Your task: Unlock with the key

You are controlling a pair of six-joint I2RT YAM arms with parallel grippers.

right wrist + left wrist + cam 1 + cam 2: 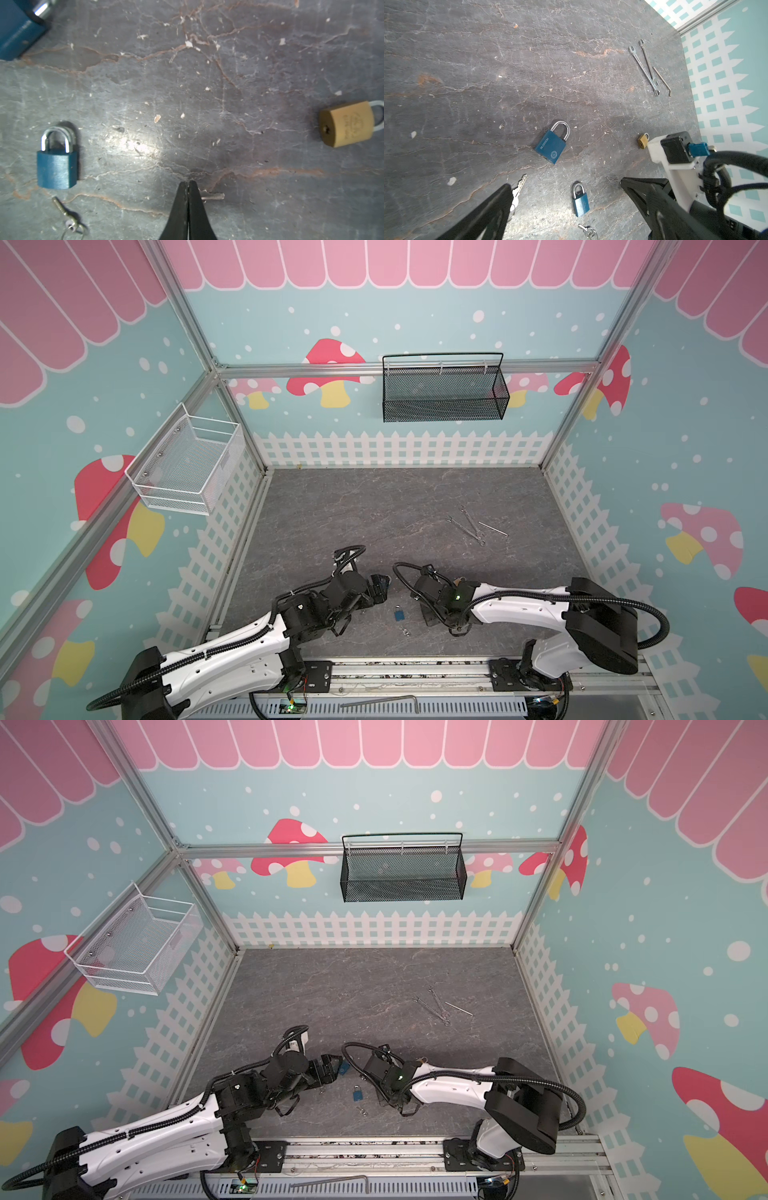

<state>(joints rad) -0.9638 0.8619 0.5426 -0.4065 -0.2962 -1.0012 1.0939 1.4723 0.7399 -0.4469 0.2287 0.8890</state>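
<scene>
the right gripper [188,182] is pressed together at the key [215,196], presumably for pickup; the left gripper [565,182] is held spread.

The back and middle of the table [353,506] lie bare and open. Toward the back right, two wrenches [465,531] and a hex key [493,529] lie close together. The front is crowded: a small blue padlock [399,612] with a ringed key [405,631] just beside it, a large blue padlock [551,147] near it, and a brass padlock [347,124] well apart, with bare table between. The wide-spread left gripper [564,182] and the right gripper [188,182], tips pressed together, flank this patch. A loose key [214,196] lies at the right tips. A black basket [444,389] and a white basket [183,472] hang on the walls above.
</scene>
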